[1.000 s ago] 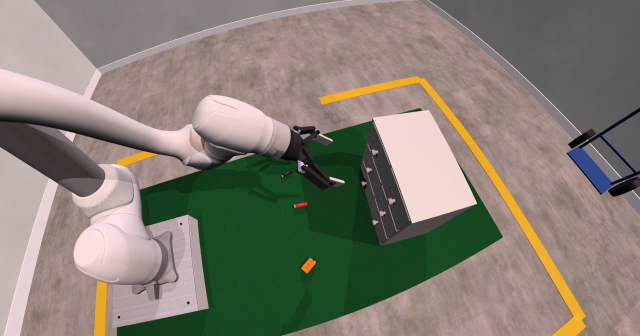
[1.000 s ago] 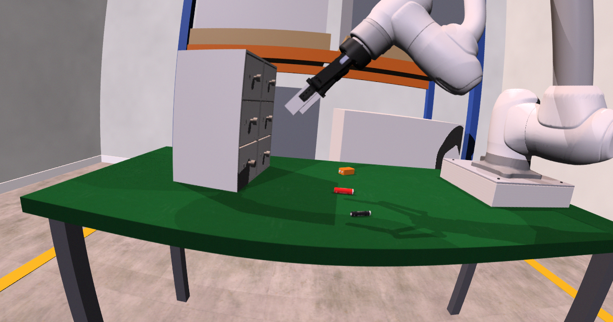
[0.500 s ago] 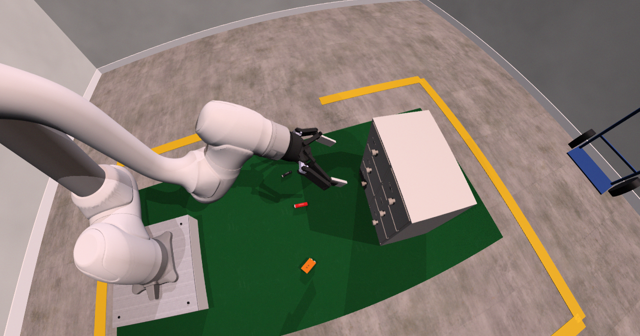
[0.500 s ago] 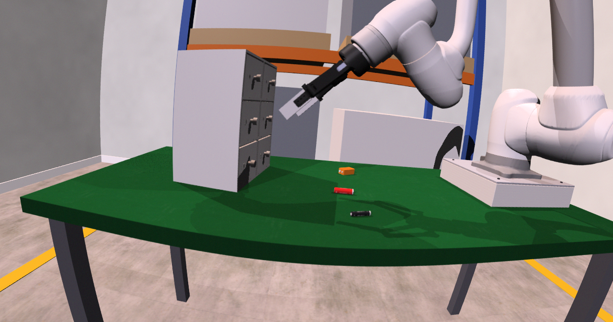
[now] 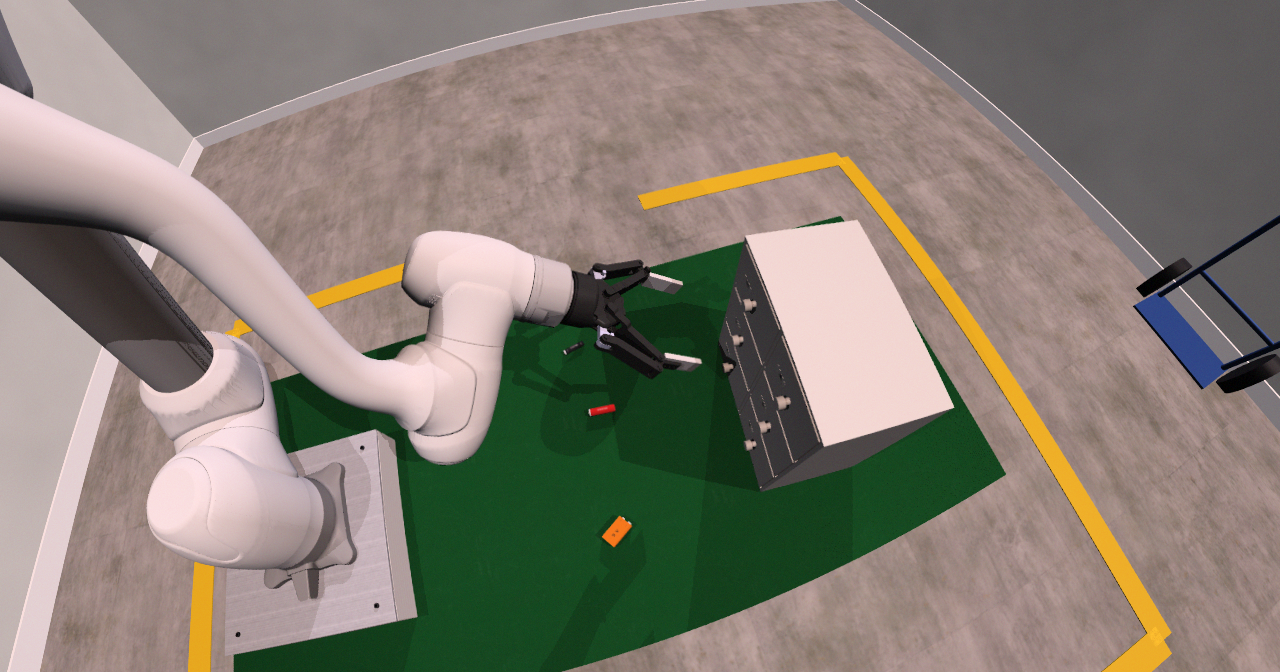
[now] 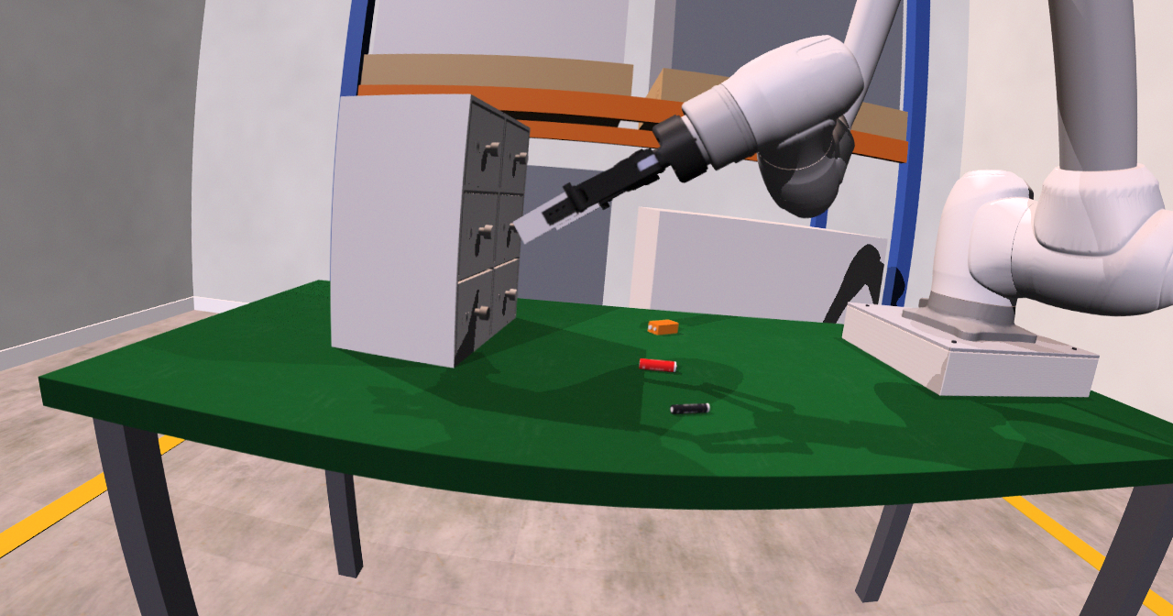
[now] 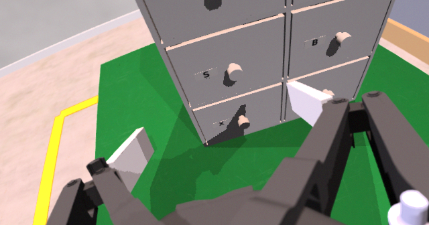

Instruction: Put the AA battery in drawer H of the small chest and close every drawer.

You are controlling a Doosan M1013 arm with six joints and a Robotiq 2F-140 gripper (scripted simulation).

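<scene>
The chest (image 5: 850,328) (image 6: 398,226) (image 7: 285,51) stands upright with its drawers all looking pushed in. Drawer H (image 5: 760,326) (image 6: 473,170) (image 7: 188,11) is in the top row, left column in the wrist view, its upper part cut off there. A red battery (image 5: 601,409) (image 6: 657,364) and a slimmer black battery (image 5: 572,347) (image 6: 689,408) lie on the table. Their print is too small to read; the red one's thicker shape looks like AA. My gripper (image 5: 689,323) (image 6: 529,231) (image 7: 217,118) is open and empty, in the air before the chest front.
An orange block battery (image 5: 616,531) (image 6: 663,326) lies on the green table (image 5: 501,560) (image 6: 574,448). Drawers S (image 7: 258,57), B (image 7: 312,61) and X (image 7: 265,118) show below H's row, with protruding knobs. The robot's base plate (image 5: 259,610) (image 6: 1016,374) stands at the table's other end.
</scene>
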